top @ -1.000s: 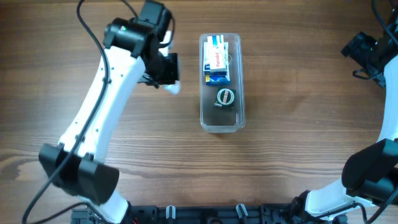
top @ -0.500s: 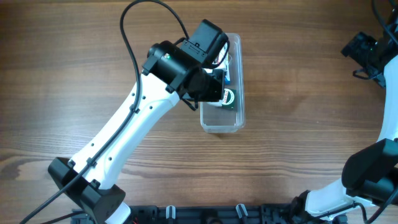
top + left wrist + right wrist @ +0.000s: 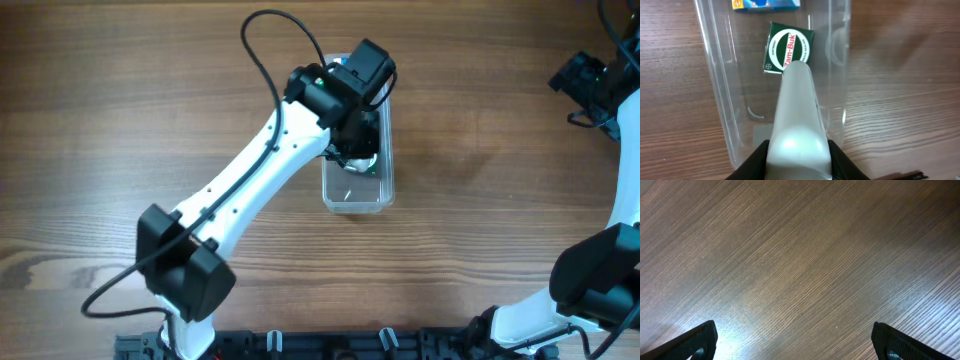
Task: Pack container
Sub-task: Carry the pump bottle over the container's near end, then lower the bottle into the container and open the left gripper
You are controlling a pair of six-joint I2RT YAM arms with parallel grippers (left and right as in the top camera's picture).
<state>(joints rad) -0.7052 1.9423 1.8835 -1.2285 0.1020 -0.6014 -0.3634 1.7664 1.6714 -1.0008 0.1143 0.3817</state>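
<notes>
The clear plastic container lies lengthwise at the table's centre; it also shows in the left wrist view. Inside it lie a green Zam-Buk box and a blue and white box at the far end. My left gripper is over the container, shut on a white bottle that points down into it, its tip above the green box. My right gripper is open and empty over bare wood at the far right.
The wooden table surrounds the container on all sides. The right arm rests at the right edge. The left arm stretches diagonally from the lower left toward the container.
My left gripper has carried the white bottle rightward from left of the container to above its inside. The right arm has not moved.
</notes>
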